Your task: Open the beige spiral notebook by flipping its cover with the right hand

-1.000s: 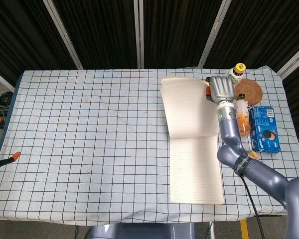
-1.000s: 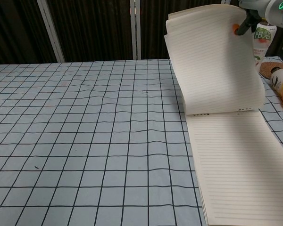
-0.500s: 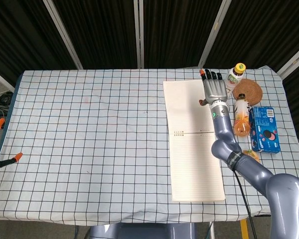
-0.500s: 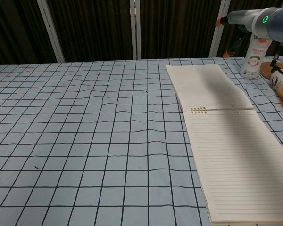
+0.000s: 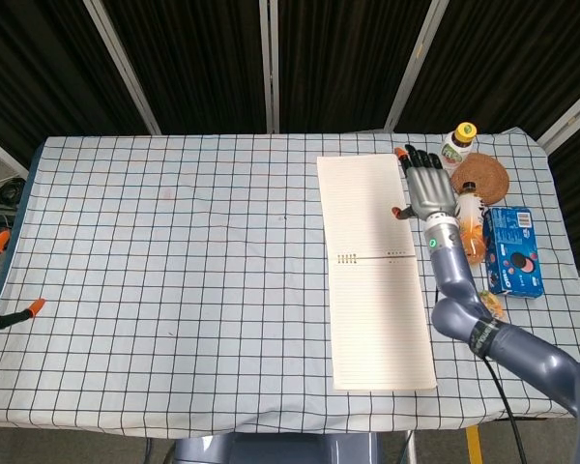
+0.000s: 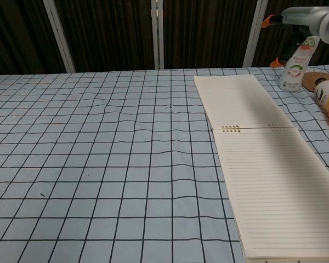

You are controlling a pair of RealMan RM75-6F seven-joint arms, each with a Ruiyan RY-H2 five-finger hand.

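Note:
The beige spiral notebook [image 5: 375, 263] lies open and flat on the checked tablecloth, its spiral binding [image 6: 230, 129] across the middle and lined pages on both sides. My right hand [image 5: 425, 186] hovers above the notebook's far right corner with its fingers spread and nothing in them. In the chest view the notebook [image 6: 257, 159] fills the right side and my right hand [image 6: 300, 15] shows at the top right, clear of the pages. My left hand shows only at the left edge of the head view.
Right of the notebook stand a white bottle [image 5: 458, 142], a round woven coaster [image 5: 484, 177], an orange drink bottle [image 5: 470, 220] and a blue cookie box [image 5: 513, 250]. My left hand's orange-tipped fingers are at the table's left edge.
A second ago my right hand held the cover and pages up; they have dropped flat beyond the spiral. The hand has let go and spread its fingers.

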